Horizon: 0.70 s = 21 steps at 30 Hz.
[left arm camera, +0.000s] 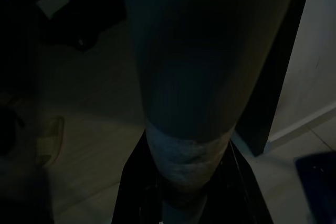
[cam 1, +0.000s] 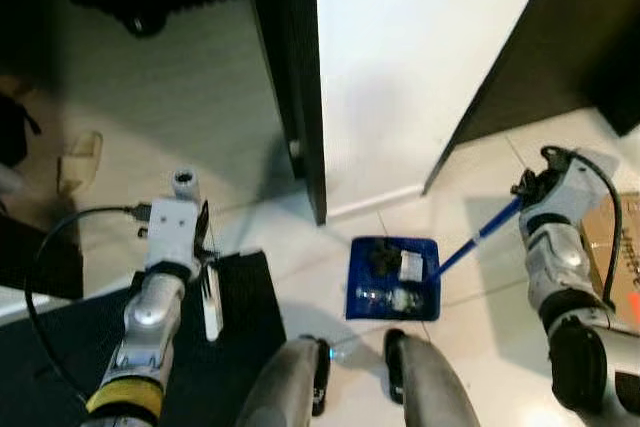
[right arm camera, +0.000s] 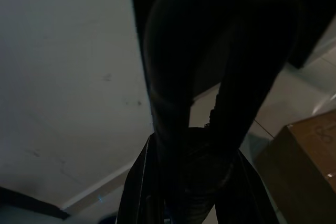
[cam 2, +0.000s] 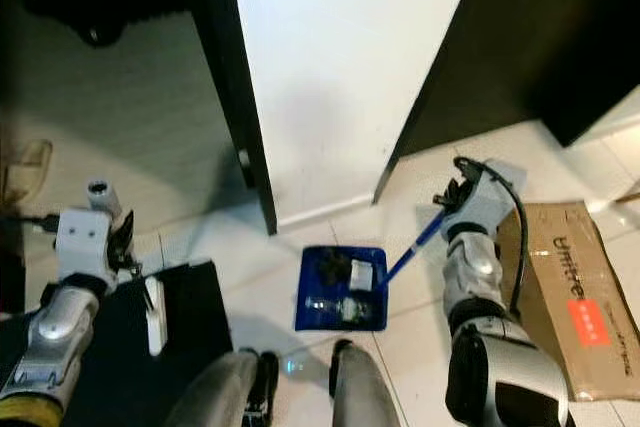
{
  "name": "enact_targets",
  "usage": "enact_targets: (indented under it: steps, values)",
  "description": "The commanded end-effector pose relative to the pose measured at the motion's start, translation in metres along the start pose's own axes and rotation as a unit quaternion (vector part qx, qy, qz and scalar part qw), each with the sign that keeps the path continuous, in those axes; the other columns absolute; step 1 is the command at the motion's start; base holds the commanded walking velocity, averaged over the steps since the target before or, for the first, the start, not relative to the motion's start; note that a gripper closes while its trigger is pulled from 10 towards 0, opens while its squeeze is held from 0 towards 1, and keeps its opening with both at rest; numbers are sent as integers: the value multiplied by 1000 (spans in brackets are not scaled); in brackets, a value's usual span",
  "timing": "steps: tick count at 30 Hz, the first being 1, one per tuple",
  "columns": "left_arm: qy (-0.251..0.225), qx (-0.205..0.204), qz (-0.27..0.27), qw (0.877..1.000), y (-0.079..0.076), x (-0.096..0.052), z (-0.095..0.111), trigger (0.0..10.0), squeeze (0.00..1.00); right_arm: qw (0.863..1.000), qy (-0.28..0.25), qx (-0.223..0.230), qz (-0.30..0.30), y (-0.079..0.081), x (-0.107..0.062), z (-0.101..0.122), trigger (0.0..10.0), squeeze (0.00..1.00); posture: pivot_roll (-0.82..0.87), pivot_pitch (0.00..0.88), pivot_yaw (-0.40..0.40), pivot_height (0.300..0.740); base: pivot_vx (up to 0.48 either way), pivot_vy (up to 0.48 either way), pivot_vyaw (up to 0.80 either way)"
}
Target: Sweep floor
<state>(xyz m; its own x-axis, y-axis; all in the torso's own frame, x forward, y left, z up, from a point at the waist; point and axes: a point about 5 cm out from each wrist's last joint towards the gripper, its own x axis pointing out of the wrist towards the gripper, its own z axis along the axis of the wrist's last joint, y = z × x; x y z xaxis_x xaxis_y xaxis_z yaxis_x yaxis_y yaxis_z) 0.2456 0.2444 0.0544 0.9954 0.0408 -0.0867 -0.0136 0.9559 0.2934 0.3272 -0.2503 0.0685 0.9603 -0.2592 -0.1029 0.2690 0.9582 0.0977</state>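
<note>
Right gripper (cam 1: pixel 527 190) clamps the thin blue handle (cam 1: pixel 478 237) of the square dustpan (cam 1: pixel 393 278), scraps inside, on glossy tiles at 6 o'clock; left gripper (cam 1: pixel 207 237) grips a white brush (cam 1: pixel 211 299).

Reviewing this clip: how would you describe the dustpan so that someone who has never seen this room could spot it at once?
Start at the white wall panel between the dark door frames and drop to the pale tiled floor just below it. The dustpan lies there, ahead of the robot's feet, with bits of litter in it, and its blue handle runs up to the right gripper. It is the one bright blue square thing on the floor.
</note>
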Motion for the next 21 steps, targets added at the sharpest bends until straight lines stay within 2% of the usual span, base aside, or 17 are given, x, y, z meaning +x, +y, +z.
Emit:
enact_targets:
  steps: [1, 2, 3, 4, 5, 7, 8, 10, 11, 12, 13, 14, 17, 19, 20, 21]
  values:
    - [0, 17, 10, 1000, 9, -3, 2, 10000, 0, 1000, 2, 1, 1, 0, -2, -4, 10000, 533, 236, 267, 6, 740, 0, 0, 0]
    - [0, 18, 10, 1000, 9, -4, 2, 10000, 0, 1000, 2, 3, 2, 1, -3, -4, 10000, 533, 239, 267, 7, 740, 0, 0, 0]
    - [0, 19, 9, 1000, 9, -4, 2, 10000, 0, 1000, 3, 4, 2, 1, -3, -6, 10000, 808, 240, 266, 8, 740, 0, 0, 0]
    - [-1, 20, 9, 1000, 9, -4, 3, 10000, 0, 1000, 4, 4, 2, 1, -4, -6, 10000, 808, 240, 266, 8, 740, 0, 0, 0]
    - [0, 20, 8, 1000, 9, -4, 3, 10000, 0, 1000, 6, 4, 4, 1, -5, -8, 10000, 914, 237, 262, 9, 740, 0, 0, 0]
    - [0, 20, 8, 1000, 9, -4, 3, 10000, 0, 1000, 6, 4, 4, 1, -5, -8, 10000, 914, 237, 262, 9, 740, 0, 0, 0]
    - [1, 21, 6, 1000, 8, -4, 3, 10000, 0, 1000, 9, 4, 6, 0, -6, -10, 10000, 957, 232, 256, 11, 740, 0, 0, 0]
    - [1, 22, -2, 1000, 5, -3, 3, 10000, 0, 1000, 16, -1, 0, -3, -8, -13, 10000, 894, 219, 243, 8, 740, 0, 0, 0]
    - [2, 24, -7, 1000, 2, -1, 3, 10000, 0, 1000, 18, 0, -7, -6, -9, -15, 10000, 529, 208, 229, 6, 740, 0, 0, 0]
    - [2, 24, -7, 1000, 2, -1, 3, 10000, 0, 1000, 18, 0, -7, -6, -9, -15, 10000, 529, 208, 229, 6, 740, 0, 0, 0]
    - [1, 24, -9, 1000, 0, 1, 2, 10000, 0, 1000, 15, 5, -11, -8, -10, -15, 10000, 0, 188, 205, 0, 740, 0, 0, 0]
    - [-2, 27, -15, 1000, -3, 3, 2, 10000, 0, 1000, 10, 12, -17, -12, -11, -15, 10000, 0, 161, 170, -8, 740, 0, 0, 0]
    - [-5, 37, -27, 999, -6, 6, 1, 10000, 0, 1000, -8, 20, -21, -15, -12, -11, 10000, 0, 137, 137, -14, 740, 0, 0, 0]
    - [-5, 41, -32, 999, -8, 9, 1, 10000, 0, 998, -40, 32, -26, -19, -12, -4, 10000, 0, 121, 114, -16, 740, 0, 0, 0]
    - [-5, 39, -31, 999, -8, 13, 1, 10000, 0, 995, -82, 47, -29, -23, -12, 7, 10000, 0, 97, 76, -16, 740, 0, 0, 0]
    - [-5, 39, -31, 999, -8, 13, 1, 10000, 0, 995, -82, 47, -29, -23, -12, 7, 10000, 0, 97, 76, -16, 740, 0, 0, 0]
